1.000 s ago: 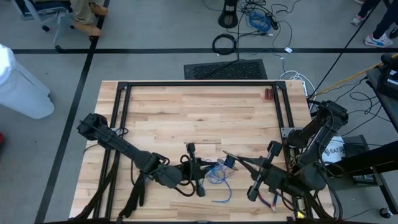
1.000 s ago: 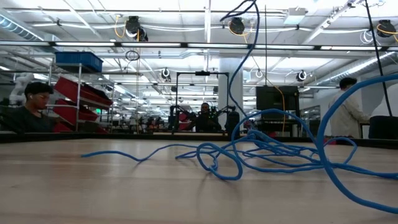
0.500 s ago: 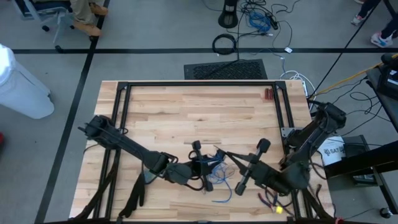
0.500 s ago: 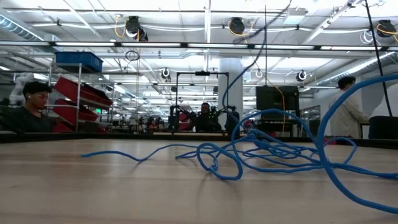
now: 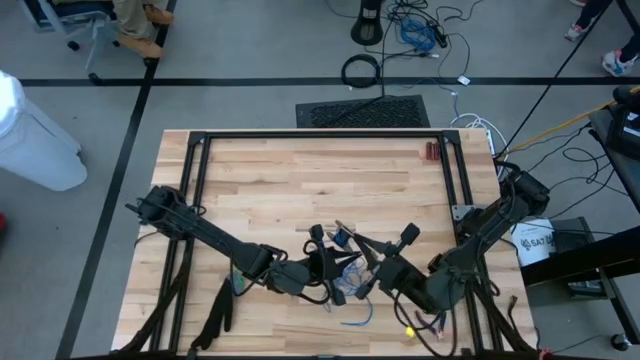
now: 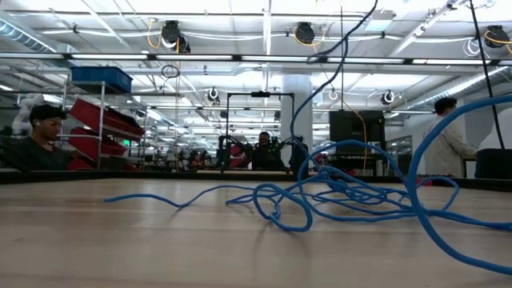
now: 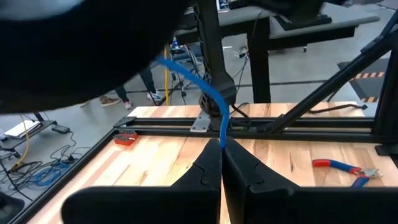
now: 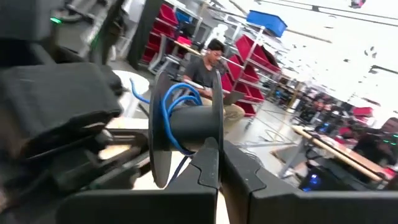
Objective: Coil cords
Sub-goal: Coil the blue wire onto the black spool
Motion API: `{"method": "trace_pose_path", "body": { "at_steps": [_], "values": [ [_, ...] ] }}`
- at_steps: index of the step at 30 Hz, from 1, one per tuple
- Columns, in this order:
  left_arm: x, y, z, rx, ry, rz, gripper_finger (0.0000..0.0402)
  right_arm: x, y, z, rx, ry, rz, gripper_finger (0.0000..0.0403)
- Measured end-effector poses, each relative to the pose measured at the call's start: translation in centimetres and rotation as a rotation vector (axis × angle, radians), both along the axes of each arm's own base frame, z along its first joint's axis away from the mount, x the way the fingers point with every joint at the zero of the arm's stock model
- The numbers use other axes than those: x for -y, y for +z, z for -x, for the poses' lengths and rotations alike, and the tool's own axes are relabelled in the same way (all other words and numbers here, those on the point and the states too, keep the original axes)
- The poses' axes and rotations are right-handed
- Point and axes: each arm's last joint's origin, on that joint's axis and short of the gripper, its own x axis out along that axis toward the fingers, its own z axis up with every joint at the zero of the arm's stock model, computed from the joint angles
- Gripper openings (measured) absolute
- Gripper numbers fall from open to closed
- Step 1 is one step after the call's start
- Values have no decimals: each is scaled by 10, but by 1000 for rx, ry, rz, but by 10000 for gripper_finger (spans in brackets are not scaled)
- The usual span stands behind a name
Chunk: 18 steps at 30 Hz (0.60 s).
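Since a second ago your right end effector [image 5: 362, 262] has swung in toward the left end effector [image 5: 335, 268], and the two now meet over the near middle of the counter [image 5: 320, 180]. Your left one is clamped shut on the blue cord [image 7: 205, 93]. Your right one is closed on a dark spool [image 8: 186, 127] wound with a few cord turns; the rest lies loosely tangled on the counter.
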Motion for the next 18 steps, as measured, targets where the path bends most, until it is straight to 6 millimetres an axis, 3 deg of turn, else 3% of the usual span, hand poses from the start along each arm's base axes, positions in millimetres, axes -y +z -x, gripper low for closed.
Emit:
{"method": "trace_pose_path", "body": {
  "at_steps": [8, 18],
  "values": [
    [8, 5, 5, 14, -26, -14, 2, 1, -6, -4, -74, -57, 64, 0],
    [22, 35, 32, 52, -52, -52, 2, 2, -10, -3, -145, -106, 122, 0]
  ]
}}
